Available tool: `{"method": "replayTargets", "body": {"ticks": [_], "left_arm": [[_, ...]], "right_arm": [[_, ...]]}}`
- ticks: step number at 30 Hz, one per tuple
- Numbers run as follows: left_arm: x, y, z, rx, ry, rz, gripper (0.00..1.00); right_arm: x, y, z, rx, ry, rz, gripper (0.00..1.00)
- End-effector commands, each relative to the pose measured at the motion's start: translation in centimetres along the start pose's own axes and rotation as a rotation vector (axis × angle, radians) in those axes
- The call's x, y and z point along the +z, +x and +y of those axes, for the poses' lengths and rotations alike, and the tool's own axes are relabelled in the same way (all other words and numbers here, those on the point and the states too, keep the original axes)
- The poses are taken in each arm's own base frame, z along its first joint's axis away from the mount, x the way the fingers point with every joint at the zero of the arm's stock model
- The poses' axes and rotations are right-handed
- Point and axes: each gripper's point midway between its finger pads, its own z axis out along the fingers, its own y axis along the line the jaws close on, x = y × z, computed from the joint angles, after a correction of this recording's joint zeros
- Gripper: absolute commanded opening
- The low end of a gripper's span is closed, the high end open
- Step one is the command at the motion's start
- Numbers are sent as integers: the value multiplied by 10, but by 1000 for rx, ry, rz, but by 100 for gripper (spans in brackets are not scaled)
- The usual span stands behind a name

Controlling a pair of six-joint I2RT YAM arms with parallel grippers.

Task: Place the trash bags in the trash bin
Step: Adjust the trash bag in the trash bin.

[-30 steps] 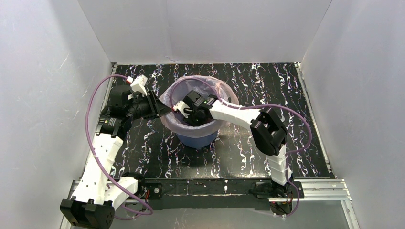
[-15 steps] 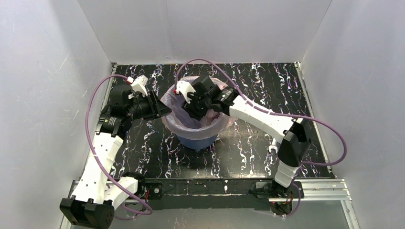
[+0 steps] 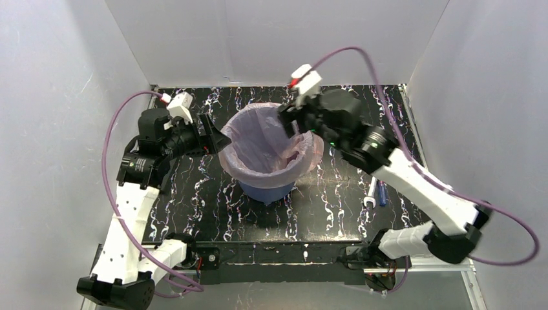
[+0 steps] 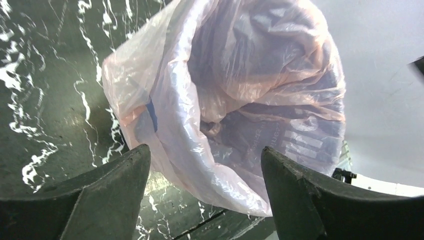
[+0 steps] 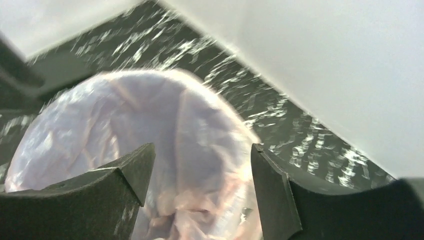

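Silver wrench (image 3: 371, 193), blue screwdriver (image 3: 381, 192), marbled tabletop (image 3: 194, 213)

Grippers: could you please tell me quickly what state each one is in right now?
Left gripper: open, fingers apart, holding nothing.
Right gripper: open, fingers apart, holding nothing.

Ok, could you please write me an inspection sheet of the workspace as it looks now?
Surface: black marbled table, nothing spilled that I can see.
Job's things: trash bag lines the upright trash bin, its edge folded over the rim.
Clutter: silver wrench and blue screwdriver lie right of the bin.
Hands: left hand open, at the bin's left rim; right hand open, over the far right rim; neither holds anything.
Cables: left purple cable and right purple cable loop beside their arms, outside the bin.
Surroundings: white walls on three sides; metal rail at the near edge.
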Motion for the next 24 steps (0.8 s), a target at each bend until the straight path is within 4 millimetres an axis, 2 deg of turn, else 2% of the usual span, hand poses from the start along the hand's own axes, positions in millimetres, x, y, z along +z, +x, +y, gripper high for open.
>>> {"method": "replayTargets", "body": {"ticks": [1,4,6,7,9,12,15,18,24], "left_arm": [[-31,-28,-16,109,-6,-108,79],[-40,-47,-46,167,110,-143,76],[-43,-60,-73,200,201,-137,72],[-40,-62,-84,229,227,-124,71],[-28,-58,-100,313,231,-92,71],[-2,-36,-120,421,233,9,70],[31,-14,-121,451,197,106,62],[59,8,-124,485,177,187,59],[104,31,-106,484,62,275,42]], "right_arm": [[-46,-6,-81,168,416,-89,80],[-53,43,-119,357,492,20,82],[-54,75,-130,516,448,60,82],[-53,84,-130,585,397,64,82],[-57,103,-135,674,387,78,81],[-57,118,-127,757,328,96,81],[-56,125,-117,809,285,98,81],[-54,131,-109,849,256,97,81],[-51,136,-100,892,219,104,81]]}}
